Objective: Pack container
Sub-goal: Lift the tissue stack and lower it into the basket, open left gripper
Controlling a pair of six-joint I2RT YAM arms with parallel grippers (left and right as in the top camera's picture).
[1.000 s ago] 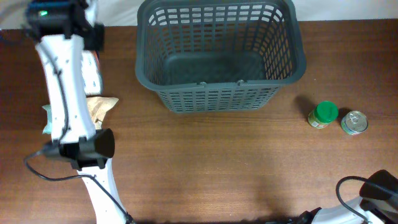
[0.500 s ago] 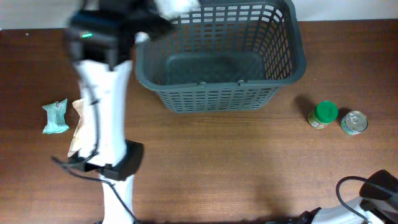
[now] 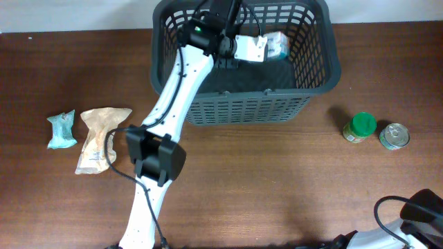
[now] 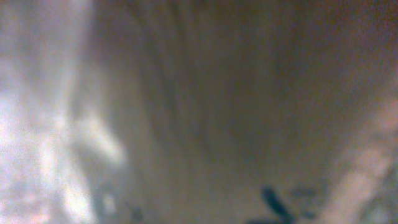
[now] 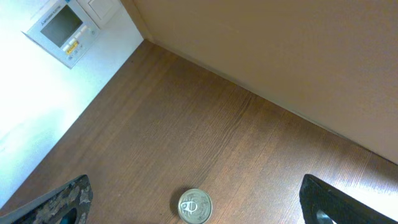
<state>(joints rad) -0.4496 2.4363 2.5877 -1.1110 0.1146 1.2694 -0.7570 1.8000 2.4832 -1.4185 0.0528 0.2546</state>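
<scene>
The dark grey lattice basket (image 3: 242, 111) stands at the back middle of the table. My left arm reaches up from the front edge, and my left gripper (image 3: 257, 48) hangs over the inside of the basket. It is shut on a pale packet with teal print (image 3: 277, 46), held above the basket floor. The left wrist view is fully blurred. My right gripper (image 5: 196, 190) is open and empty, high above the table, with the small metal can (image 5: 194, 206) below it.
A green-lidded jar (image 3: 360, 128) and the metal can (image 3: 394, 136) stand right of the basket. A teal packet (image 3: 61, 130) and a tan packet (image 3: 100, 135) lie at the left. Part of my right arm (image 3: 422, 207) shows at the front right corner.
My left arm has swung from the far left of the table rightward to over the basket, carrying the pale packet with it. The tan and teal packets are now uncovered.
</scene>
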